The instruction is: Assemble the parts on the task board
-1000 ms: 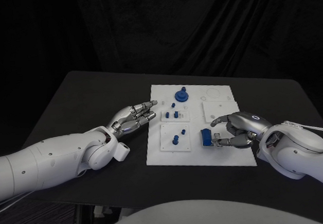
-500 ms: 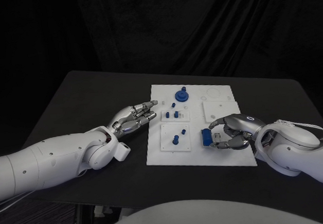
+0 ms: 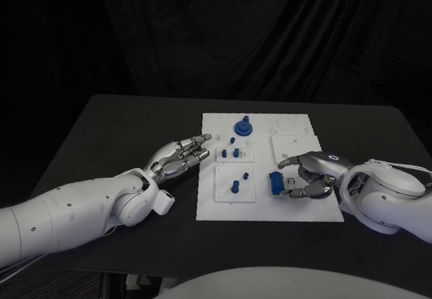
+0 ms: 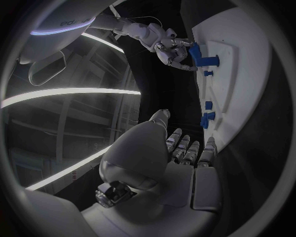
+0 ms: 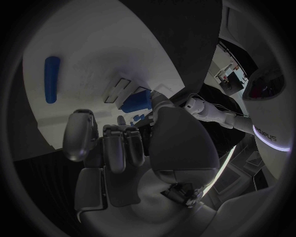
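A white task board (image 3: 266, 204) lies in the middle of the black bench (image 3: 96, 144). The right hand (image 3: 312, 174) curls over the board's near right part, fingers against a blue block (image 3: 276, 182). The left hand (image 3: 180, 156) rests just beside the board's left edge, fingers extended. A round blue part (image 3: 243, 127) stands near the far edge.

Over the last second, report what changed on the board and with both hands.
The right hand edged in toward the blue block and kept its fingers curled about as before; whether it grips is unclear. The left hand, the block and the other parts on the task board stayed put.
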Robot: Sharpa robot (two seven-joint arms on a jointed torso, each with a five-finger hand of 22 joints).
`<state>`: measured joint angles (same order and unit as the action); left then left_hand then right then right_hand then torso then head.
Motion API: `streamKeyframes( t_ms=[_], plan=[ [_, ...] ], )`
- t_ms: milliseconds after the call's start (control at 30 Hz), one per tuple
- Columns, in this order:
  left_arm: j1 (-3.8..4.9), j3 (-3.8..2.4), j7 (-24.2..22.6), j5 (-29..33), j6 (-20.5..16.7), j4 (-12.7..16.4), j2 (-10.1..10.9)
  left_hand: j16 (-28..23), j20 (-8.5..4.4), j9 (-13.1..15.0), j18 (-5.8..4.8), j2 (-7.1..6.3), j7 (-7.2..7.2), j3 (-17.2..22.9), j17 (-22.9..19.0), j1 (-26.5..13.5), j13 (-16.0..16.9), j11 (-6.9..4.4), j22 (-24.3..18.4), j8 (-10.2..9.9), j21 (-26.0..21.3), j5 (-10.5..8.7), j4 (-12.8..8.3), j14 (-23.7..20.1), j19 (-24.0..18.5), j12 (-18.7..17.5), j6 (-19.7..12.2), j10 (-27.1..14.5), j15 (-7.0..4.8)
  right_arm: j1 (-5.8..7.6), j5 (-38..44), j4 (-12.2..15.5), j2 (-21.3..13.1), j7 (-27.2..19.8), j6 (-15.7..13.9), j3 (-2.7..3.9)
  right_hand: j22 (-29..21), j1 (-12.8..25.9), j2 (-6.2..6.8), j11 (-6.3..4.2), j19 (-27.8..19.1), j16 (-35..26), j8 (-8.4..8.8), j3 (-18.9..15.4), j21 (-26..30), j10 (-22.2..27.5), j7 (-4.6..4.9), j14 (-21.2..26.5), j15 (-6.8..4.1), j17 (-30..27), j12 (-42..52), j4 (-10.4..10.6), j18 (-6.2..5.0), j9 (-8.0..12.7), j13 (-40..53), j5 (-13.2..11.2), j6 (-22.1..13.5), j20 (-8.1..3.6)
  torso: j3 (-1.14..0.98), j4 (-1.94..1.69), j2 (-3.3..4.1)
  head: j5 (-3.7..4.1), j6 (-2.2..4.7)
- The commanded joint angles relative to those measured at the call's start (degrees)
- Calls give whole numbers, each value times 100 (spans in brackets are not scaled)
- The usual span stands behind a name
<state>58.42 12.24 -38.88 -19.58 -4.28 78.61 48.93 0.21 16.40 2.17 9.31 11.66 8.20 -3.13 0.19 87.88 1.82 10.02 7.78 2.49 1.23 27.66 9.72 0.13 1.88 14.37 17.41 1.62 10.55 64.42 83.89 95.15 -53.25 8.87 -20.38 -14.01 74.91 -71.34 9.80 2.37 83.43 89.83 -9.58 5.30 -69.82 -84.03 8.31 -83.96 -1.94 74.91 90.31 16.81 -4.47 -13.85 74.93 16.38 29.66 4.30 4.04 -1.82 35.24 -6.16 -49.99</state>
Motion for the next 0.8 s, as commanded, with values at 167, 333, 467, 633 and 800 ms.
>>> streamKeyframes(
  t_ms=[167, 333, 467, 633, 800],
  plan=[
    [-9, -5, -138, 9, 60, -3, -24, 3, 12, 3, 56, 17, 95, 56, -1, -38, 6, -7, -13, 14, 9, 18, -1, 31, 6, 33, 32, 40, 11, 9, 1, -35, 67, 28, -17, 3, 951, -25, -108, -20, -8, 17, -114, 76, 39, -597, -26, -604, 20, 1509, -31, -7, 26, -37, 1507, -18, 249, 8, 4, 1, 4, 3, -1],
    [-11, -5, -141, 9, 65, -8, -33, 3, 12, 3, 56, 17, 95, 56, -1, -38, 6, -7, -13, 14, 9, 18, -1, 31, 6, 33, 32, 40, 11, 7, -80, -65, 118, -11, 37, 3, 951, -26, -171, -20, -8, 17, -202, 106, 44, -597, -24, -604, 17, 1509, -31, -19, 26, -25, 1507, -34, 405, 2, 5, -2, 3, 2, -1],
    [-14, -5, -140, 9, 66, -12, -35, 3, 12, 3, 56, 17, 95, 56, -1, -38, 6, -7, -13, 14, 9, 18, -1, 31, 6, 33, 32, 40, 11, 4, -117, -95, 155, -64, 6, 3, 948, -33, -204, -17, -11, 17, -242, 121, 57, -597, -23, -604, 19, 1509, -31, -28, 25, -14, 1507, -41, 474, 2, 2, 1, -1, -15, -1],
    [-19, -5, -138, 9, 68, -13, -34, 3, 12, 3, 56, 17, 95, 56, -1, -38, 6, -7, -13, 14, 9, 18, -1, 31, 6, 33, 32, 40, 11, 2, -130, -129, 192, -106, -37, 3, 947, -99, -283, -14, -11, 17, -285, 165, 62, -597, -23, -604, 21, 1509, -31, -67, 24, 11, 1507, -51, 556, 3, -1, 0, -3, -10, -1],
    [-24, -5, -138, 9, 70, -13, -36, 3, 12, 3, 56, 17, 95, 56, -1, -38, 6, -7, -13, 14, 9, 18, -1, 31, 6, 33, 32, 40, 11, 1, -134, -185, 233, -128, -41, 3, 942, -191, -366, -12, -18, 17, -318, 209, 83, -597, -24, -604, 24, 1509, -31, -143, 20, 44, 1507, -60, 621, 5, -1, 1, -3, -5, -1]
  ],
)
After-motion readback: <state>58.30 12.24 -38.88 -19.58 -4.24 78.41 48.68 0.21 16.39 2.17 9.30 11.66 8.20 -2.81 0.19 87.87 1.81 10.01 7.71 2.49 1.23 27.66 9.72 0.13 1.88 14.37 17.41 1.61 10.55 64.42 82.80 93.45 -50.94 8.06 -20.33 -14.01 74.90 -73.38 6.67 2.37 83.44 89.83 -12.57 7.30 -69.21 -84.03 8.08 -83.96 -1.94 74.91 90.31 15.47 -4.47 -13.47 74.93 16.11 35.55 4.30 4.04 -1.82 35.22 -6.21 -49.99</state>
